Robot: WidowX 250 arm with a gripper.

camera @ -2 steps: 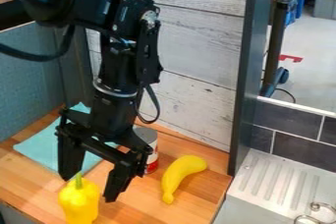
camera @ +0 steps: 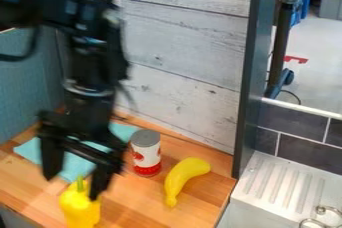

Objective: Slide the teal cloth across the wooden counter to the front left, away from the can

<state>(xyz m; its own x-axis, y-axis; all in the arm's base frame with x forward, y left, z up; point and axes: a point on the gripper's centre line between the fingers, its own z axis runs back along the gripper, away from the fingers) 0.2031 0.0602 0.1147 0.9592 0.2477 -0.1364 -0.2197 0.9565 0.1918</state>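
Note:
The black gripper (camera: 71, 186) hangs over the left part of the wooden counter, its two fingers spread apart with nothing held between them. Right by its fingertips, at the counter's front, stands a yellow bell pepper (camera: 80, 209) with a green stem. A teal cloth (camera: 75, 166) lies flat behind, partly hidden by the gripper. To the gripper's right a white and red can (camera: 146, 154) with a grey top stands upright. A yellow banana (camera: 181, 178) lies to the right of the can.
Behind the counter (camera: 137, 203) rises a whitewashed plank wall (camera: 187, 67). A dark upright post (camera: 249, 82) borders the counter on the right. Beyond it is a grey ribbed drainboard (camera: 287, 179) with metal rings. A teal panel (camera: 27, 87) stands at left.
The arm and gripper have moved left, uncovering the can and more of the wall. The pepper, can, banana and cloth have not moved.

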